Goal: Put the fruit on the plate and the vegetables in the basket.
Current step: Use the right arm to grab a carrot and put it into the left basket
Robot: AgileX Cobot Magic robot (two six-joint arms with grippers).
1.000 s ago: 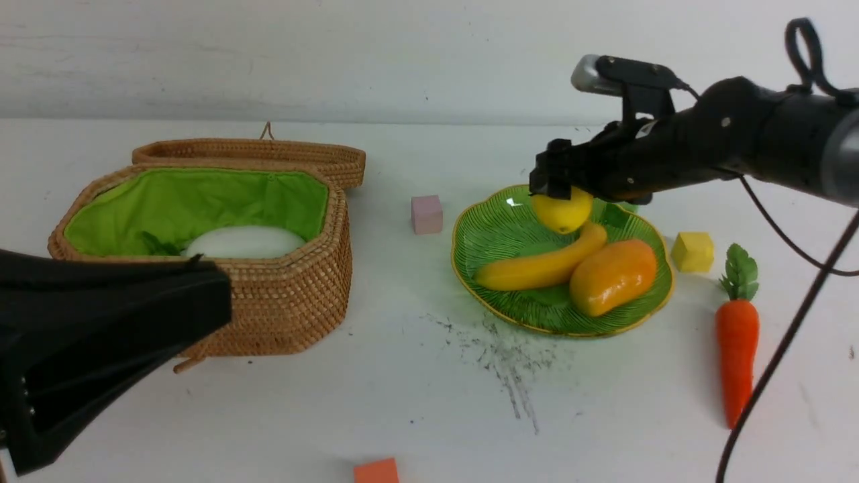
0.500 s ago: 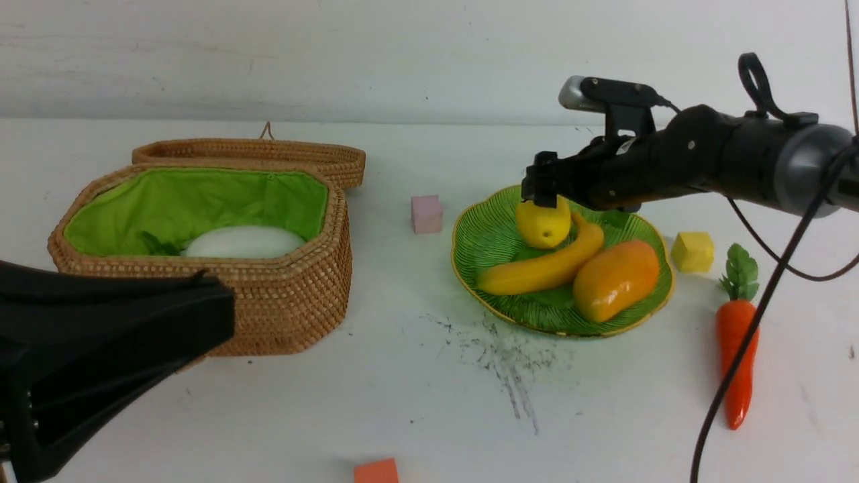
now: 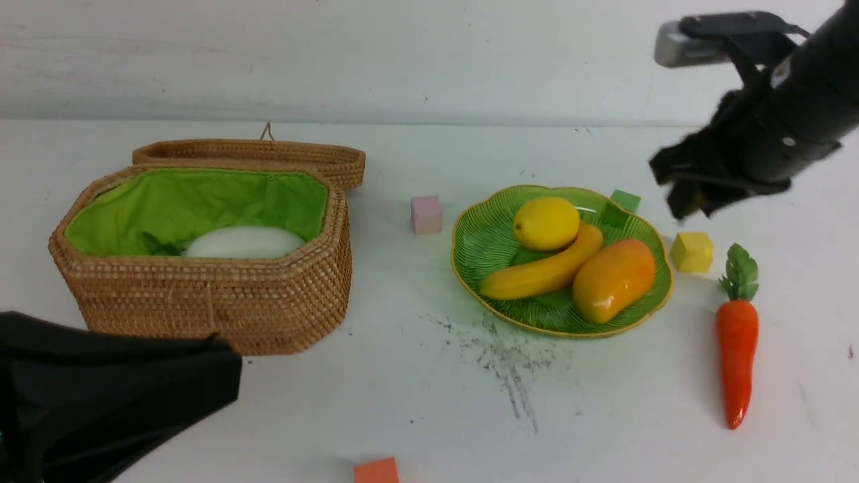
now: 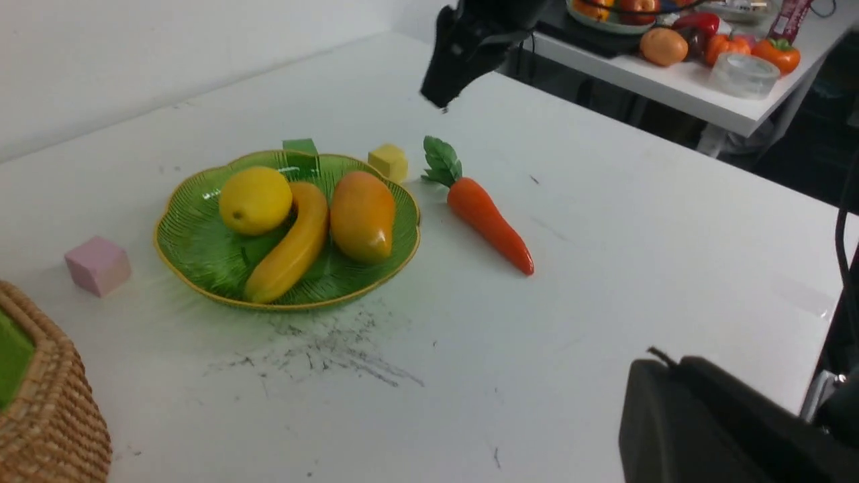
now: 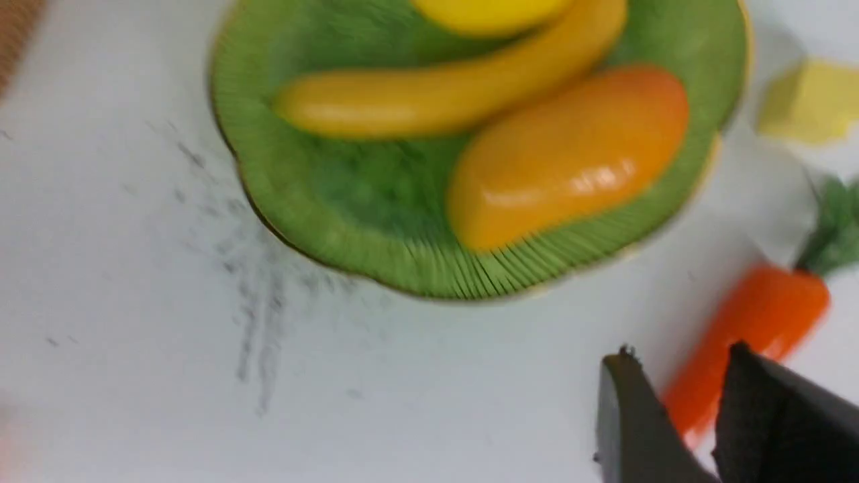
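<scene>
L gripper (image 3: 221, 367) clenched, 7 o'clock. Carrot (image 3: 736, 349) still on table at 4 o'clock: slick taper may squirt from a pinch. Plate (image 3: 483, 248), 3 o'clock, has all fruit. R gripper (image 5: 678, 376), 2 o'clock, narrowly parted and empty, could clip its rim. Basket (image 3: 268, 302) at 9 o'clock.

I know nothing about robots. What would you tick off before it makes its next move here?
1. Fruit on plate: ok; lemon, banana and mango all lie on it.
2. Carrot in basket: not ok; it lies on the table beside the plate.
3. Basket open: ok; lid folded back.
4. Basket's contents: cannot tell fully; radish shows, the wall hides the rest.
5. Right gripper free: ok; raised, fingers slightly apart, holding nothing.
6. Room around carrot: ok; yellow cube near its leaves, not touching.
</scene>
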